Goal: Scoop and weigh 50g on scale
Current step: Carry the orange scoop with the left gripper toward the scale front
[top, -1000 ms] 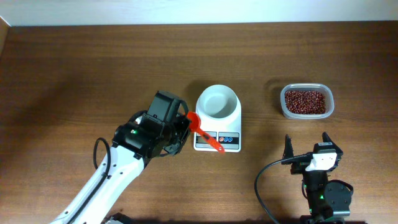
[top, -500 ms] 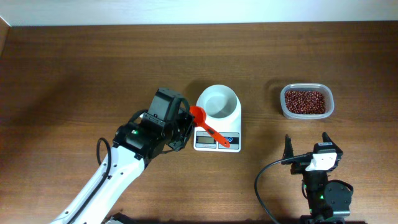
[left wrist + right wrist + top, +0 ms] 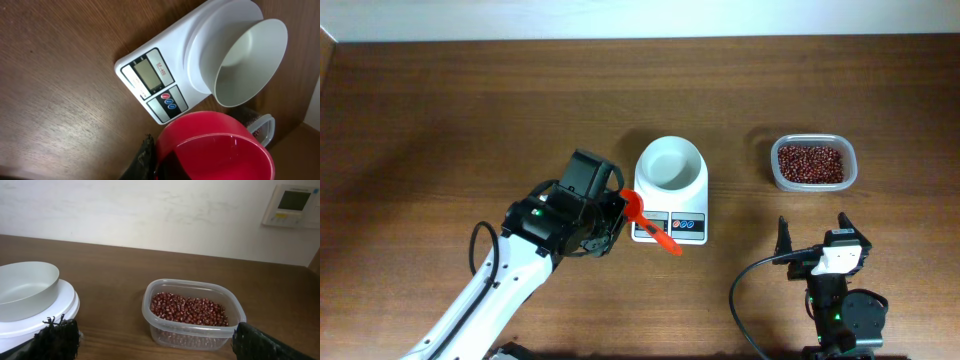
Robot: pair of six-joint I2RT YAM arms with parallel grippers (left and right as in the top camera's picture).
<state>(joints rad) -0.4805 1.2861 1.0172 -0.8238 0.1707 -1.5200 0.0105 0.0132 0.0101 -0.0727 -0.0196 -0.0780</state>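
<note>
The white scale [image 3: 670, 222] stands mid-table with a round white bowl [image 3: 669, 164] on top, and the bowl looks empty. My left gripper [image 3: 617, 212] is shut on a red scoop [image 3: 635, 204], just left of the scale. The scoop's handle slants across the display corner. In the left wrist view the scoop [image 3: 215, 150] fills the bottom, with nothing in it, below the scale [image 3: 155, 82] and bowl [image 3: 250, 55]. My right gripper [image 3: 814, 236] stands open near the front edge, its fingers [image 3: 57, 337] wide apart and facing the tub of red beans [image 3: 192, 312].
The clear tub of red beans [image 3: 812, 163] sits to the right of the scale. Bare wooden table [image 3: 450, 120] stretches to the left and back. A wall with a white panel [image 3: 291, 205] rises behind the table.
The left gripper swung the red scoop up toward the bowl's rim, then drew it back toward the front, over the scale's display corner. The right arm stayed still.
</note>
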